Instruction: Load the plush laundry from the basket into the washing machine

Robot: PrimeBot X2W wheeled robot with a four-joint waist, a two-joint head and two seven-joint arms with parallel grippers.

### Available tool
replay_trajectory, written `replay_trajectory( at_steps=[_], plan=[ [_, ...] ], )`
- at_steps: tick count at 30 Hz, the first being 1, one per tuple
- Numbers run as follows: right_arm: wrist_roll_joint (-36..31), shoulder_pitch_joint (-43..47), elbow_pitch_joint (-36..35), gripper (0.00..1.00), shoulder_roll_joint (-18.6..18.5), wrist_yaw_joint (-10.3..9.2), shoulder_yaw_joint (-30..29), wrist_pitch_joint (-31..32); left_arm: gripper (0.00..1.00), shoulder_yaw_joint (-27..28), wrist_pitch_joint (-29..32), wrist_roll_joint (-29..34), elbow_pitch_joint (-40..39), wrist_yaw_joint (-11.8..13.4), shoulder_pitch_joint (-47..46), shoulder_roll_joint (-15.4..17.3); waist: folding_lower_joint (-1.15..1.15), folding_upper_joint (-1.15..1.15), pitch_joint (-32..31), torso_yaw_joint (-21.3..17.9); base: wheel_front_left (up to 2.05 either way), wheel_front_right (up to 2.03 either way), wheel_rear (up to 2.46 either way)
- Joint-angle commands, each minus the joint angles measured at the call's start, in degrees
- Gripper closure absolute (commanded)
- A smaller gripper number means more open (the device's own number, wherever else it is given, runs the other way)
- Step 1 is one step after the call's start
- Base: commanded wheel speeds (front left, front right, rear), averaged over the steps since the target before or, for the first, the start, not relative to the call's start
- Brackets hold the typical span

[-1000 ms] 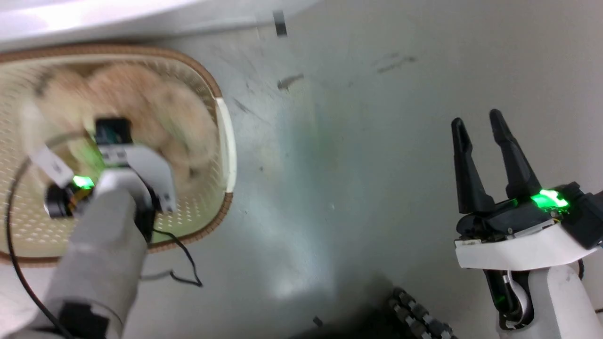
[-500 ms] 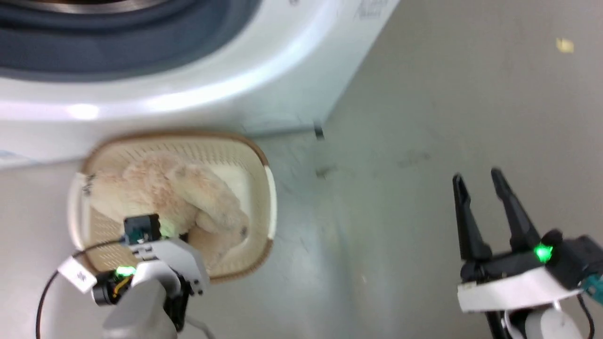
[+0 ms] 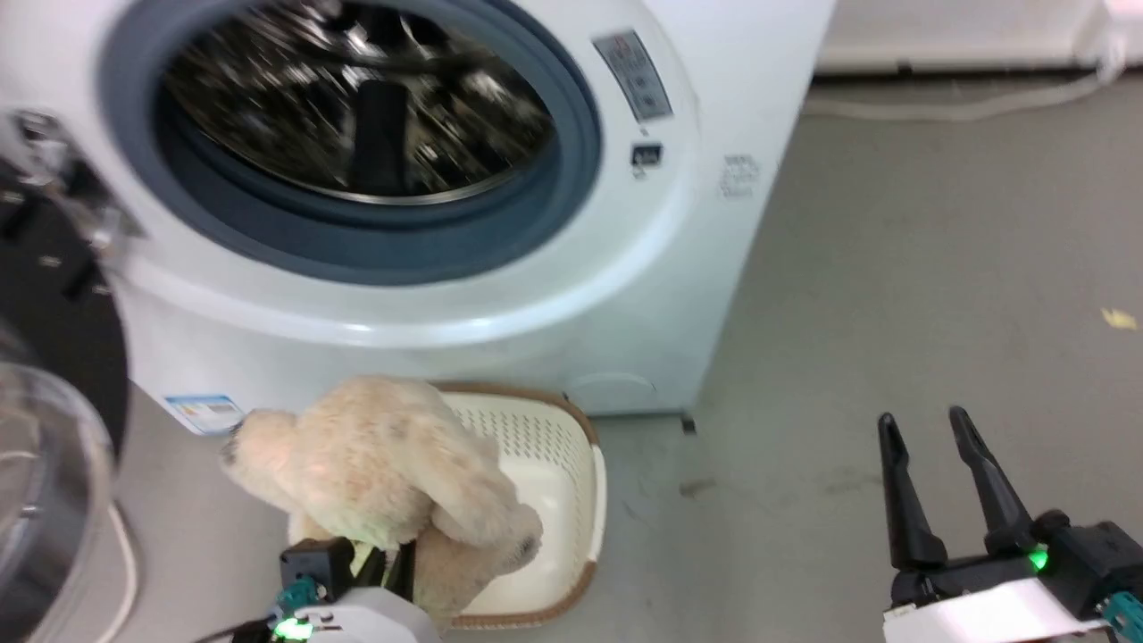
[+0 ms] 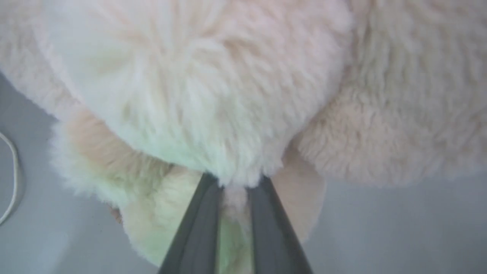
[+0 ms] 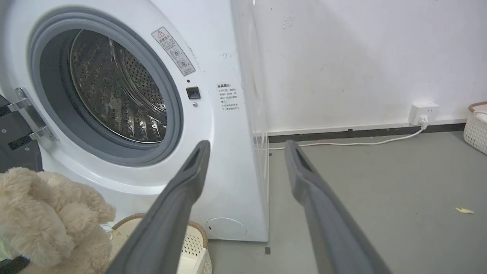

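Left wrist view: left fingers (image 4: 199,228) nearly closed, pinching a tuft of the plush toy (image 3: 375,464). Fur bulges round both tips, so the grip looks shallow. Toy is raised over the basket (image 3: 536,438), which sits at the foot of the washer (image 3: 625,295), below its open drum (image 3: 357,116). Can't tell if the toy is fully clear of the rim. Door (image 3: 45,429) swung out left of washer, so the way in is free. Right fingers (image 3: 904,500) spread wide, empty, well right of washer, prob. parked. Next, est.: lift toy to drum. Risk: pinch slips.
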Motion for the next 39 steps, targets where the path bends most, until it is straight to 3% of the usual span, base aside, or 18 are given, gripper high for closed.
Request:
replay_trajectory(
  at_steps=[1, 11, 16, 23, 29, 33, 39],
  plan=[
    [-0.2, 1.1, -0.3, 0.0, 0.0, 0.05, -0.4, -0.2, 1.0, 0.0, -0.3, 1.3, -2.7, -0.5, 0.9, -0.2, 0.02, 0.0, -3.7, 2.7, 0.0, 0.0, 0.0],
    [0.0, 2.3, -0.8, 0.0, 0.0, 0.05, -0.3, -0.2, 1.0, 2.9, -0.3, 3.6, -15.3, -0.7, 2.2, -0.2, 0.02, 0.0, -5.0, 3.0, 0.0, 0.0, 0.0],
    [0.5, 1.1, -1.2, 0.0, 0.1, 0.05, 0.9, -0.2, 1.0, 3.1, -0.3, 5.3, -19.4, -0.7, -1.7, 1.2, 0.02, 0.0, -1.6, 1.7, 0.0, 0.0, 0.0],
    [0.7, -4.3, -2.2, 0.0, 0.1, 0.05, 2.4, -0.2, 1.0, 3.9, 5.3, 6.7, -22.7, -0.8, -15.5, 5.4, 0.02, 0.0, 7.8, -1.8, 0.0, 0.0, 0.0],
    [1.7, -8.8, -2.8, 0.0, 0.1, 0.05, 3.1, -0.2, 1.0, 5.7, 10.7, 6.3, -20.1, -0.9, -27.4, 8.9, 0.02, 0.0, 15.8, -4.5, 0.0, 0.0, 0.0],
    [4.1, -12.8, -2.7, 0.0, 0.1, 0.05, 3.1, -0.2, 1.0, 5.5, 14.3, 8.5, -14.2, -1.3, -39.2, 13.1, 0.02, 0.0, 22.7, -7.5, 0.0, 0.0, 0.0],
    [6.2, -15.1, -2.3, 0.0, 0.1, 0.05, 4.0, -0.2, 1.0, 4.8, 16.9, 10.4, -6.8, -1.7, -50.4, 16.2, 0.02, 0.0, 27.4, -10.0, 0.0, 0.0, 0.0]
  ],
)
